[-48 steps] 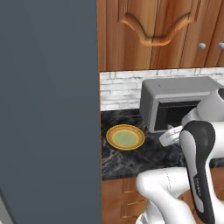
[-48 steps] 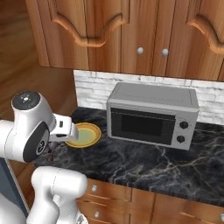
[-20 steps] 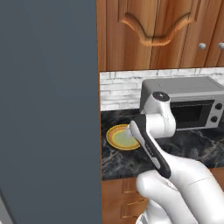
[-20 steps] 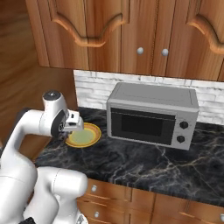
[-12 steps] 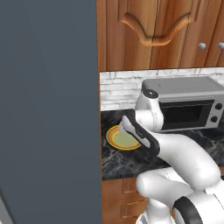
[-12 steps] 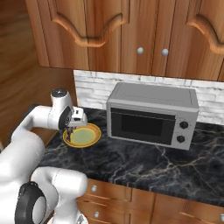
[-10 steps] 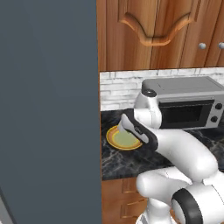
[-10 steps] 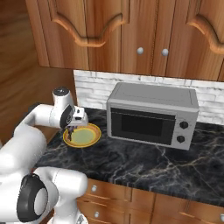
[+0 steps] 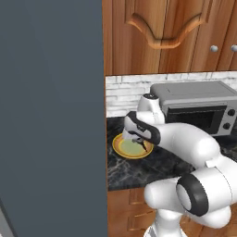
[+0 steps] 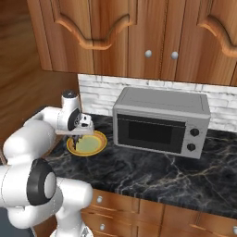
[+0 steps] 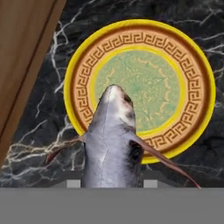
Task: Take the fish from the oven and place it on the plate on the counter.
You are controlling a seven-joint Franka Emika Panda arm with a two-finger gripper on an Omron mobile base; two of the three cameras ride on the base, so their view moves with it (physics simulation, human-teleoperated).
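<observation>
Over the plate point(image 11: 142, 89) the gripper point(image 10: 81, 133) hangs w/ the fish point(image 11: 111, 144) clamped betw. its jaws, so the step in hand looks like the last one: the carry is done and the placing remains. From the hand view the fish comes up from the bottom edge, its body hiding the tips, and its nose points to the plate's green centre; the head already lies over the green middle, while the tail end and one fin are over the counter point(image 11: 35, 113) at the near rim. So the fish is above the plate but not centred on it. From both base views the hand is low, just above the plate near the wall side of the counter, and the toaster oven point(image 10: 159, 121) stands beside it, apart from the arm. How high the fish hangs over the plate is not clear. Next move, as a judgement: shift a bit forward so the whole fish is over the plate, go down some more, then open the jaws. Risk is that, released now, the tail may land on the rim and the fish slide off to the counter.
</observation>
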